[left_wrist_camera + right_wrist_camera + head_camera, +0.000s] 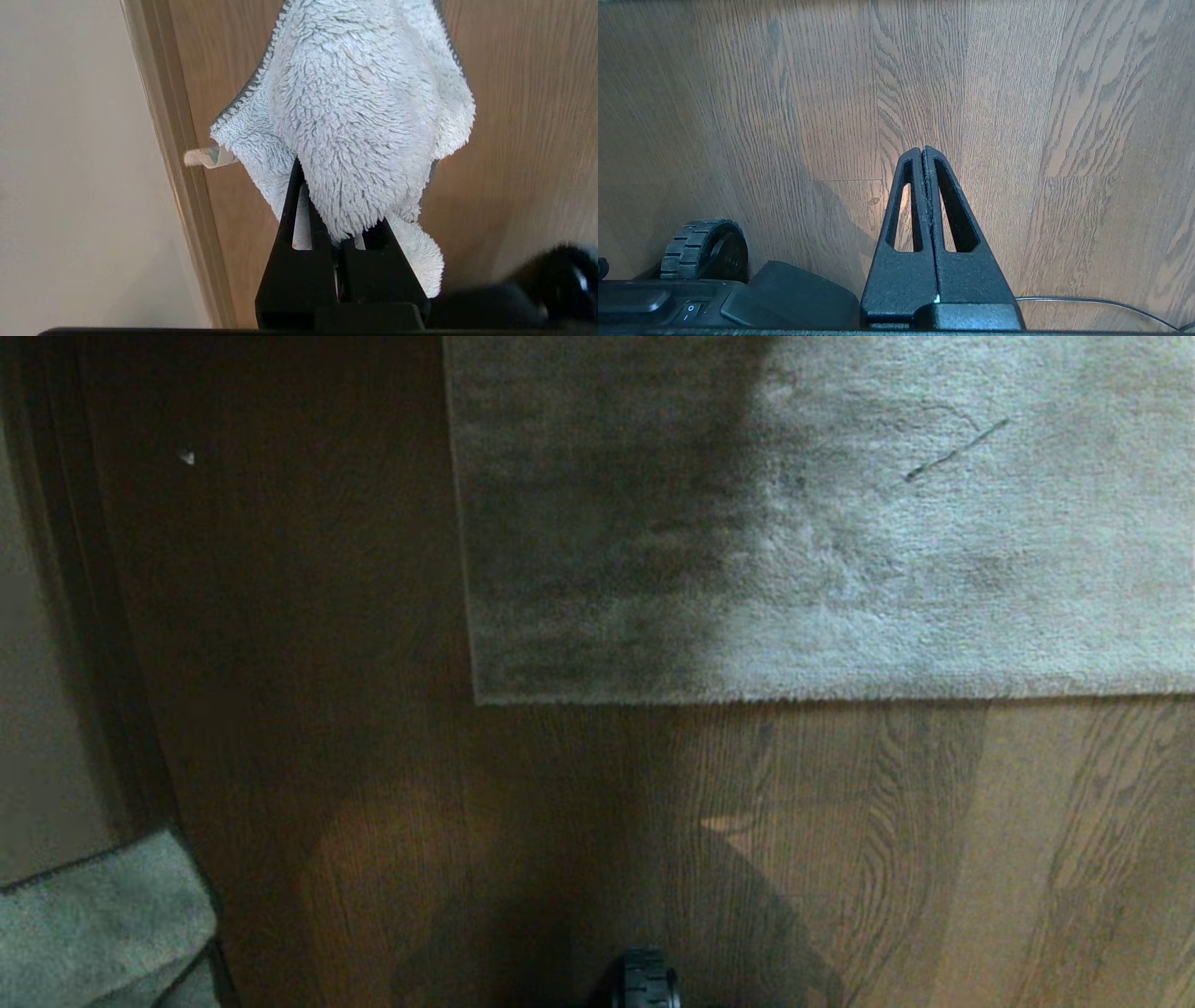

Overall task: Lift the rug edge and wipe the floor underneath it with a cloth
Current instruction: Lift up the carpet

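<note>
The grey-beige rug (840,523) lies flat across the far half of the head view. Its rug edge (794,695) runs straight to a square corner (478,698). Brown wood-grain floor (560,821) spreads in front of it and to its left. Neither arm shows in the head view. In the left wrist view my left gripper (336,233) is shut on the pale grey-blue cloth (364,107), which drapes over and hides the fingertips, held above the floor (523,140). My right gripper (923,151) is shut on nothing over bare floor (1064,93).
A pale wall (70,163) and baseboard (177,163) stand by the left gripper, with a small pale tag on the cloth in front of the baseboard. The base's wheel (703,249) and a thin cable (1087,302) lie near the right gripper. A grey pile item (93,924) sits at lower left.
</note>
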